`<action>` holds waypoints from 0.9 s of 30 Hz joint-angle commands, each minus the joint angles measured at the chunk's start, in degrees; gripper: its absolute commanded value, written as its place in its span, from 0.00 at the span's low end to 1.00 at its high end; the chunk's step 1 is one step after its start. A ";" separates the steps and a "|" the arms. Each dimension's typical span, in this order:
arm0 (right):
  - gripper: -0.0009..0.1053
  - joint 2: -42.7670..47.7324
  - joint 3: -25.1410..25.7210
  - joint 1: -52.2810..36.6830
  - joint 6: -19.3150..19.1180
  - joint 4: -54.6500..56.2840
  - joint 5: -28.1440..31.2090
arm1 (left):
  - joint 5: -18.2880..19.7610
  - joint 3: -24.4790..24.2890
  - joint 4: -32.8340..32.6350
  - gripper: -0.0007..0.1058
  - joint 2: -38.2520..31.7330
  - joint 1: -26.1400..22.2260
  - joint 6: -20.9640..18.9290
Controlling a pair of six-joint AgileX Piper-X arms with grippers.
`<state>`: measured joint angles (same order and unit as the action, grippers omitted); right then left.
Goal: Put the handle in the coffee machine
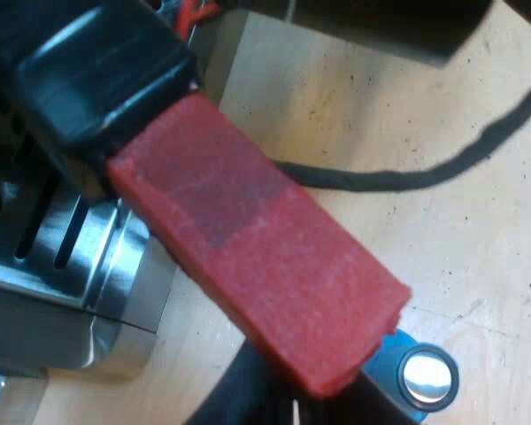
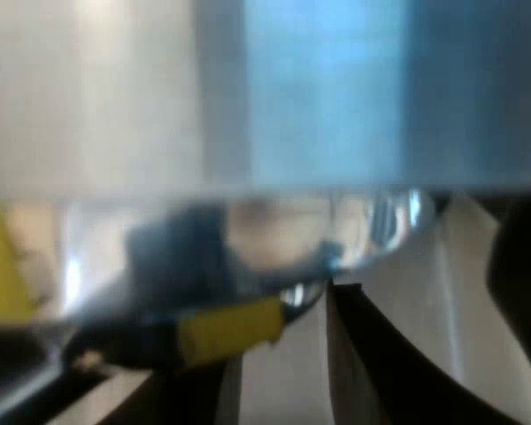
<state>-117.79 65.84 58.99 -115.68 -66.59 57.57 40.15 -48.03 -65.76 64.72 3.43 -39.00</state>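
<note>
Handle's red end is near blue tamper.

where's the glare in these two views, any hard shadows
Left wrist view: glare on the round metal face of the blue tamper, softer sheen on the slotted steel tray; the red end of the dark handle is evenly lit. Right wrist view: bright glints on a curved shiny metal edge; no hard shadows in either.

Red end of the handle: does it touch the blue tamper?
Cannot tell: in the left wrist view the red end overlaps the blue tamper, hiding any gap.
</note>
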 commanded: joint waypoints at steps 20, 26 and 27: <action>0.27 11.59 -14.72 3.33 2.50 -1.17 4.45 | 6.25 -0.22 1.74 0.01 -0.66 0.85 2.57; 0.27 18.51 -22.48 6.70 6.94 6.96 4.45 | 5.70 -0.22 1.23 0.01 -0.66 5.35 2.98; 0.27 18.93 -23.07 7.06 7.92 7.99 4.45 | 5.47 -0.22 1.27 0.01 -0.66 6.11 2.98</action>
<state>-99.56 43.10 65.75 -108.75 -59.75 61.57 40.64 -47.85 -65.38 64.72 8.21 -36.54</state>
